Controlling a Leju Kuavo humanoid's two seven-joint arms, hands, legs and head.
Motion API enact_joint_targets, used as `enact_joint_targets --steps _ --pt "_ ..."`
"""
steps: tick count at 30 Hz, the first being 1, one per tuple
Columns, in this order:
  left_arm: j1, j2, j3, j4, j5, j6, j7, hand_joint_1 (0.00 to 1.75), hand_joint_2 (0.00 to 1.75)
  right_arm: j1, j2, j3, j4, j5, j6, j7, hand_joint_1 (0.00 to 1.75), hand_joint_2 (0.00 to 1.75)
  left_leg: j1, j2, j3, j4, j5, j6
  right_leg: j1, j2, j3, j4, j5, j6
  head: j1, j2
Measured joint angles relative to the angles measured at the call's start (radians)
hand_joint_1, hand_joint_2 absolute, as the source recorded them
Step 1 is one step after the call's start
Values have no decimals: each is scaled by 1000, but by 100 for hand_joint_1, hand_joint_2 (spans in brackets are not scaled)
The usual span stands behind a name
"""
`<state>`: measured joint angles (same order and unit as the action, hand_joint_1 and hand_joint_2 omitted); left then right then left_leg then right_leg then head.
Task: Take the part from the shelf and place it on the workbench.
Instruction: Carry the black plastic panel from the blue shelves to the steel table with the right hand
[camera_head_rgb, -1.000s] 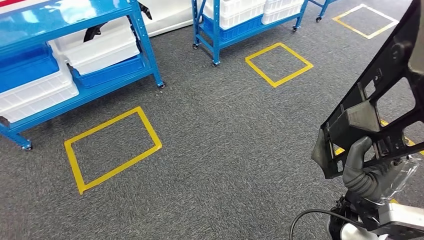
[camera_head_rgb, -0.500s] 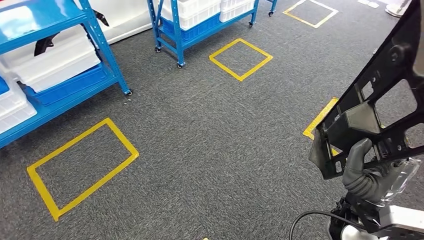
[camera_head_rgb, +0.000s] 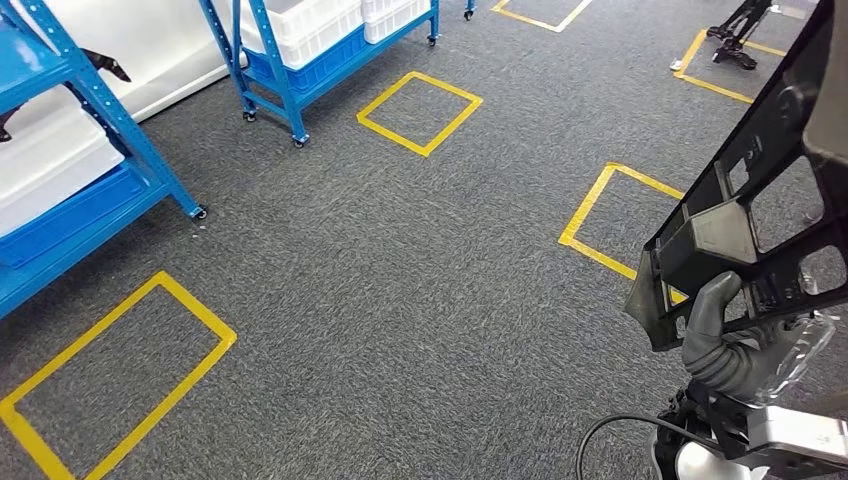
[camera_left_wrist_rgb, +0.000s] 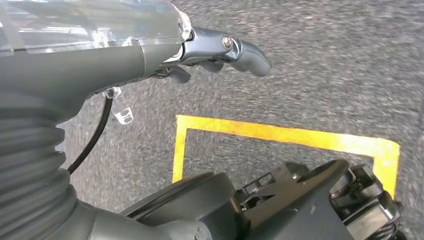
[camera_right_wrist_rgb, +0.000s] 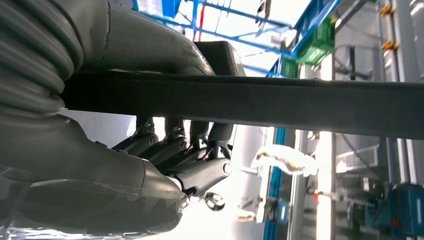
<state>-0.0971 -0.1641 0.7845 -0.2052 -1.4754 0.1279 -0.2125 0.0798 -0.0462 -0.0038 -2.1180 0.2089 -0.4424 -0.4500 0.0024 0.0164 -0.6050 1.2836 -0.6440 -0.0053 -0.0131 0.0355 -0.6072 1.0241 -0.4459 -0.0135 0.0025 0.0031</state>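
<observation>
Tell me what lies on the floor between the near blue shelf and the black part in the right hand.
In the head view, grey carpet with yellow taped squares separates the blue shelf from the black part.

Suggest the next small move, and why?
Probably keep turning toward the workbench with the grip unchanged: the right hand holds the black part over carpet with taped squares, the blue shelves lie off to the left, and no workbench is in sight.

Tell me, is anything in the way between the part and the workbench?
I cannot tell: no workbench is visible. The right robot hand holds the part above open carpet with taped squares.
</observation>
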Motion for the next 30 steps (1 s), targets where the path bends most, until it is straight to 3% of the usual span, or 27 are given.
enact_joint_targets --steps 2,3,5,6,7,8,10,11,13,14,15,16,18,20,21,23,25,27,28,29,30 --pt "1 2 -1 0 3 -6 10 0 175 -3 3 0 4 3 0 0 175 175 1 -20 44 -113 78 8 0 28 0 3 0 0 0 0" --pt "2 2 -1 0 6 -10 13 0 175 -6 4 1 5 5 0 0 175 175 2 -47 65 -173 109 12 1 41 -2 6 1 3 0 0" --pt "3 2 -1 0 9 -15 17 0 175 -14 6 2 8 7 -1 0 175 175 3 -87 87 -244 126 18 -2 63 -16 10 8 15 1 0" --pt "2 2 -1 0 10 -16 17 0 175 -17 7 2 10 9 -1 1 175 175 2 -90 88 -252 123 21 -4 74 -22 9 14 24 1 0" --pt "2 2 -1 0 9 -16 17 0 175 -19 7 2 10 10 -1 1 175 175 2 -79 91 -261 123 26 -6 84 -27 6 19 32 0 0" --pt "1 2 -2 0 8 -15 17 0 175 -20 7 2 10 11 -1 1 175 175 3 -68 95 -268 129 32 -7 78 -29 7 20 37 1 0" --pt "4 3 -2 0 6 -14 17 0 175 -26 7 3 11 13 -1 2 175 175 6 -41 102 -283 140 45 -2 31 -51 49 -8 43 4 0" --pt "6 3 -2 0 5 -13 17 0 175 -29 7 3 13 14 -1 3 175 175 4 -27 103 -286 143 49 -2 0 -75 100 -37 44 6 0" --pt "10 4 -2 0 5 -13 16 0 175 -34 7 4 16 14 -1 4 175 175 0 1 102 -287 143 52 -5 -26 -135 226 -93 49 7 0" --pt "11 5 -2 0 5 -13 16 0 175 -34 7 4 19 14 -1 4 175 175 -1 15 103 -287 142 52 -7 -29 -152 264 -101 52 7 0" --pt "11 6 -2 0 5 -13 16 0 175 -34 7 4 20 14 -1 5 175 175 -1 28 104 -287 140 51 -9 -32 -151 265 -90 54 7 0" --pt "11 6 -2 0 4 -13 16 0 175 -34 7 4 22 14 -1 5 175 175 -2 41 106 -286 138 49 -10 -38 -129 227 -64 55 7 0" --pt "12 7 -2 0 4 -13 16 0 175 -37 7 4 23 14 -1 6 175 175 -4 61 111 -285 130 42 -6 -77 -52 93 -9 52 8 0" --pt "14 9 -2 0 3 -13 17 0 175 -40 7 4 23 14 -1 6 175 175 -10 79 115 -282 120 31 1 -104 -8 13 8 42 6 0" --pt "15 10 -3 0 1 -11 17 0 175 -41 7 5 24 14 -1 6 175 175 -12 87 117 -282 116 26 6 -103 -6 6 3 35 6 0" --pt "13 11 -7 0 -7 -1 17 0 175 -42 7 5 24 14 -2 7 175 175 -11 100 125 -280 107 16 5 -79 -6 3 4 23 5 0" --pt "11 13 -13 0 -16 9 15 0 175 -49 7 5 24 14 -2 8 175 175 -6 67 113 -238 73 7 1 -59 -5 -2 6 10 2 0" --pt "6 13 -16 0 -17 12 9 0 175 -57 7 5 25 14 -1 9 175 175 -2 20 59 -116 7 2 1 -40 -4 -4 7 1 0 0" --pt "1 12 -17 0 -16 11 7 0 175 -59 7 5 26 14 -1 9 175 175 -1 10 26 -47 -21 1 2 -29 -4 -3 6 -1 0 0" --pt "-3 12 -17 0 -15 10 5 0 175 -60 7 5 26 14 -2 9 175 175 0 8 3 1 -33 2 3 -18 -4 -2 6 -2 0 0" --pt "-5 12 -17 0 -15 9 4 0 175 -60 7 5 27 14 -2 9 175 175 0 7 -6 14 -23 3 4 -5 -3 -1 6 -2 0 0"
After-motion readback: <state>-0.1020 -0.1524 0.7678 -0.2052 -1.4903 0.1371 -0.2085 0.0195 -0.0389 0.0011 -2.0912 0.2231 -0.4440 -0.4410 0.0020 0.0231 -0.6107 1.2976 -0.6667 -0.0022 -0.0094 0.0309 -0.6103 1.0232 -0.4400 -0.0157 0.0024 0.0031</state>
